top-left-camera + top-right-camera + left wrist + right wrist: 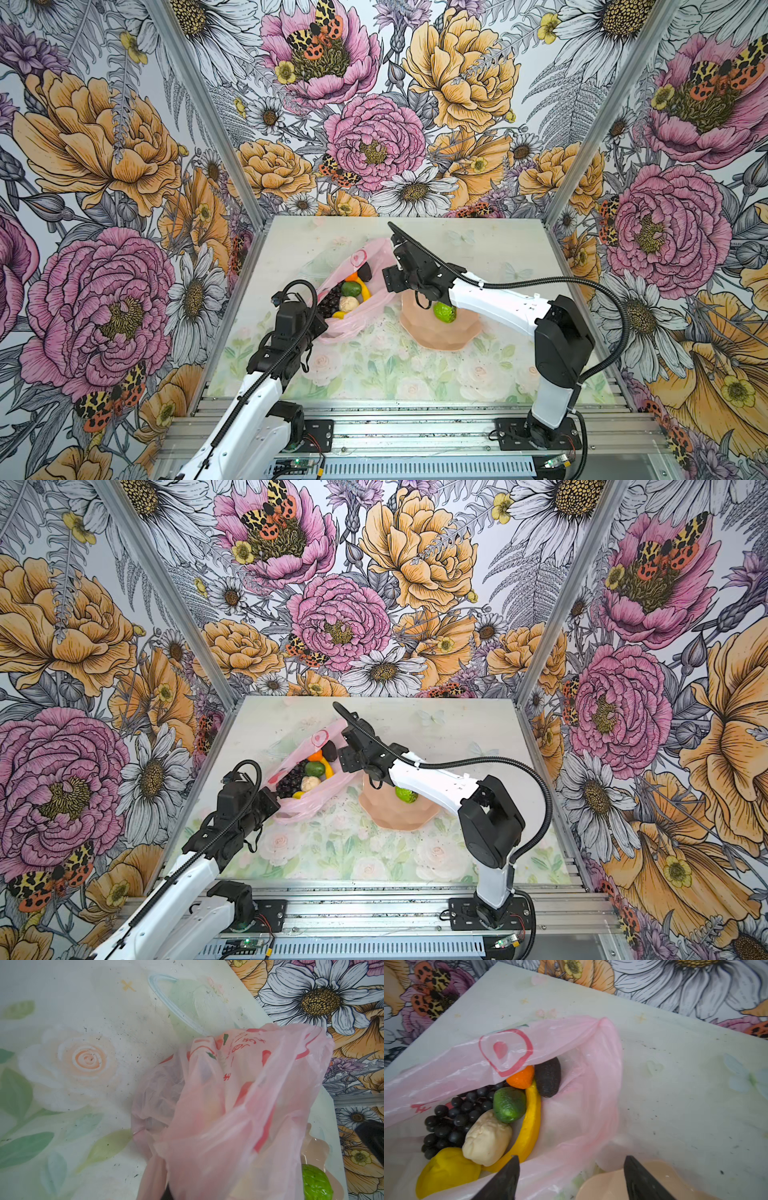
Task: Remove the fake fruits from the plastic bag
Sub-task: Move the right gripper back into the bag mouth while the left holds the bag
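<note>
The pale-pink plastic bag (376,262) lies open on the table. Inside it the right wrist view shows several fake fruits: black grapes (452,1120), a lemon (446,1169), a cream knobbly piece (486,1138), a lime (508,1105), a banana (532,1122), an orange (521,1078) and a dark avocado (548,1078). Another lime (444,312) sits in the peach bowl (440,338). My left gripper (322,324) is shut on the bag's near edge, and bag film (228,1105) hides its jaws. My right gripper (571,1167) hangs open and empty between the bag's mouth and the bowl.
The bowl (399,818) stands just right of the bag, under my right forearm. Floral walls with metal posts close in the table (498,249) at the back and both sides. A metal rail (395,432) carries both arm bases at the front.
</note>
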